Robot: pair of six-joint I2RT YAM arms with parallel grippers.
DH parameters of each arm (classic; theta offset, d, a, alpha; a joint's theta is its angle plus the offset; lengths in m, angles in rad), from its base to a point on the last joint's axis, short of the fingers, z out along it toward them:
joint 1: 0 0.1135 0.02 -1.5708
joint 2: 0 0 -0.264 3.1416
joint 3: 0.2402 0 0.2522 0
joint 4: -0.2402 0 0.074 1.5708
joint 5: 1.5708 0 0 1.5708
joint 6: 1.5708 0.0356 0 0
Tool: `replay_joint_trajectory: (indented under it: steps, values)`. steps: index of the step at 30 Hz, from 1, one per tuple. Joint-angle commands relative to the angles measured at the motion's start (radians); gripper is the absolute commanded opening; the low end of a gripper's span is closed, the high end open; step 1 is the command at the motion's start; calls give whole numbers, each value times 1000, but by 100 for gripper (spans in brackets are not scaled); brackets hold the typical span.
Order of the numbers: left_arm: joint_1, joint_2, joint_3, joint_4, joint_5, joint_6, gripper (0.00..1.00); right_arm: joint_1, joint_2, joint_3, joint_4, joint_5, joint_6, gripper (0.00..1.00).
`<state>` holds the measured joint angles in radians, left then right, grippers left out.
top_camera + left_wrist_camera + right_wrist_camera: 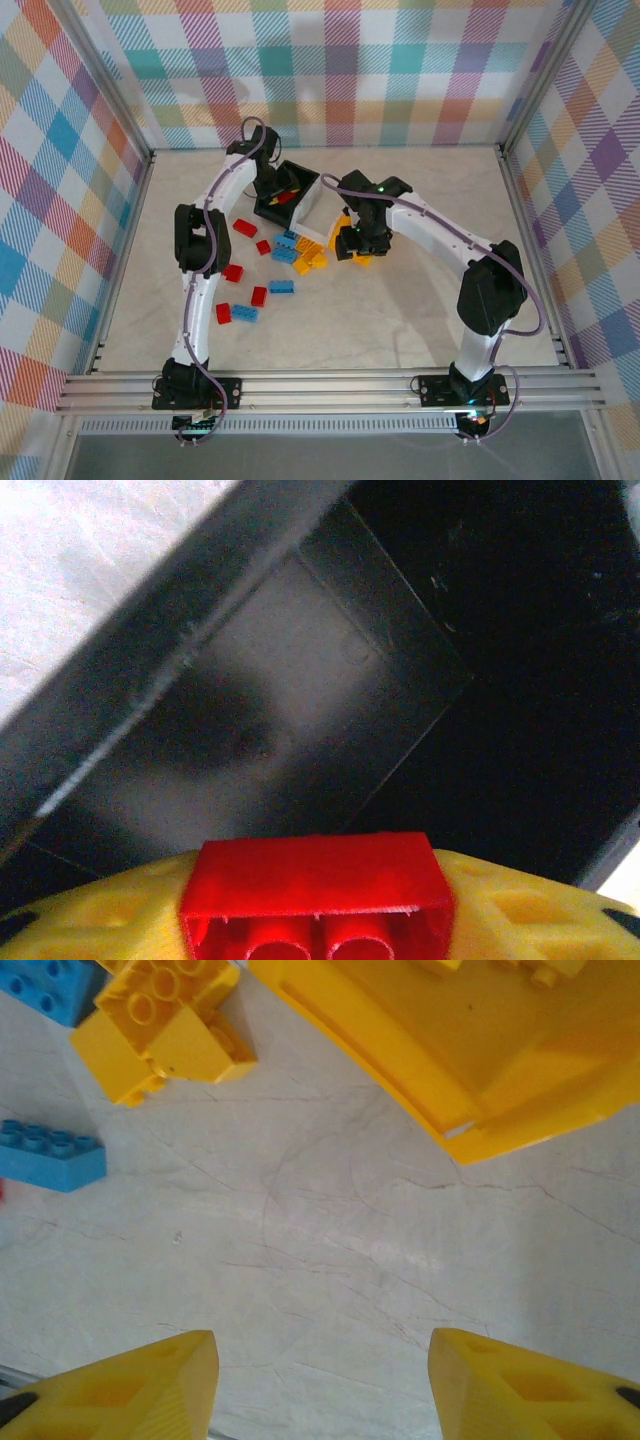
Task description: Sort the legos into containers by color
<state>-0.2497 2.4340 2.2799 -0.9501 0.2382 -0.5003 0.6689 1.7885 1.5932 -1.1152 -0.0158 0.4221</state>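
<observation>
The left fingers (100, 915) clamp a red brick (315, 880) with its hollow underside toward the camera. The left gripper (318, 935) hangs inside the black bin (250, 710), the brick above the bin's floor.

The right fingers (150, 1385) stand partly apart with nothing between them, and the right gripper (322, 1380) hovers over bare table (330, 1250). Just beyond it lies the yellow bin (480, 1050), with joined yellow bricks (165, 1020) and a blue brick (50, 1155) off to one side.

From above, the white bin (318, 205) sits between the black and yellow bins. Loose bricks (259, 295), red and blue, lie scattered on the table beside the left arm.
</observation>
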Motion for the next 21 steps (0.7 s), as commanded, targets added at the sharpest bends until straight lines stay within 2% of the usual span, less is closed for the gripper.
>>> replay_joint_trajectory:
  steps: [1,6,13,17,21]
  values:
    - [-7,-9,55,-42,-18,-9,60,0,-34,-28,5,2,-11,58]
    - [-12,-48,56,-49,-12,-9,72,0,-29,-54,32,-19,-11,58]
    - [-13,-175,34,-115,-40,49,74,1,-36,-65,56,-33,6,59]
    - [-7,-304,-77,-155,-94,100,76,1,-42,-79,74,-48,21,59]
    - [7,-444,-265,-168,-143,111,78,4,-50,-96,94,-64,36,59]
